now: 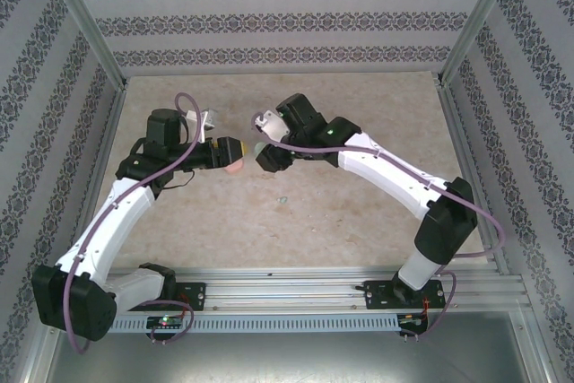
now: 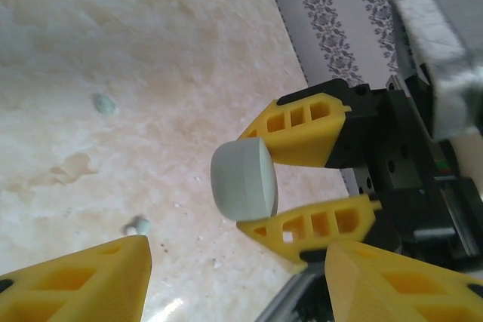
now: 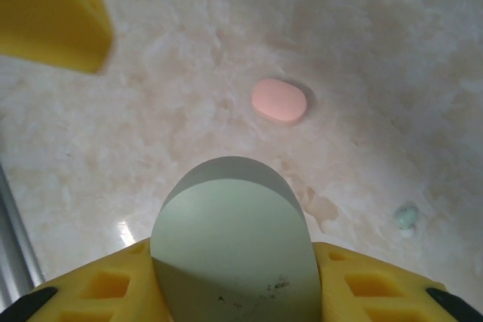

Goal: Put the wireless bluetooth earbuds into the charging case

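Fingers on your right gripper are clamped on the pale green case and hold it up off the table. Left gripper has its fingers well apart with nothing between them, tips pointing at that case. Pink case lies flat on the tabletop. You've got two pale green earbuds loose on the surface, apart from each other. Tabletop is beige and marbled. Walls carry striped patterned paper, with aluminium posts at the corners.

Right pincer clamping pale green oval plastic case; two tiny pale green earbuds on beige bench.
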Robot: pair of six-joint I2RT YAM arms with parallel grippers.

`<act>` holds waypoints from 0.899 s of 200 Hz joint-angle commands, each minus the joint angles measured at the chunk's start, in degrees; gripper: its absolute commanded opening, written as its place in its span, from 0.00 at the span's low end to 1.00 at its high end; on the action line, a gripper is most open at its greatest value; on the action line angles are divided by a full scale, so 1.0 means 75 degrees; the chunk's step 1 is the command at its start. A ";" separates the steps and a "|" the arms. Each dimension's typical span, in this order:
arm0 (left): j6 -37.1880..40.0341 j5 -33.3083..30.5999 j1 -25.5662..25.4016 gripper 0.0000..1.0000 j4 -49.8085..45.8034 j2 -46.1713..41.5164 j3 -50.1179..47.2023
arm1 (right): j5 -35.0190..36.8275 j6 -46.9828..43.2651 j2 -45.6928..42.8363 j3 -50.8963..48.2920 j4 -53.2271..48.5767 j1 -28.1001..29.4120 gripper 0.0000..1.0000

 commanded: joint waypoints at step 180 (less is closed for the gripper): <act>-0.1864 0.1570 -0.0351 0.21 0.1918 0.0715 -0.0400 | -0.0561 0.0073 -0.0473 0.0179 0.0246 0.0201 0.39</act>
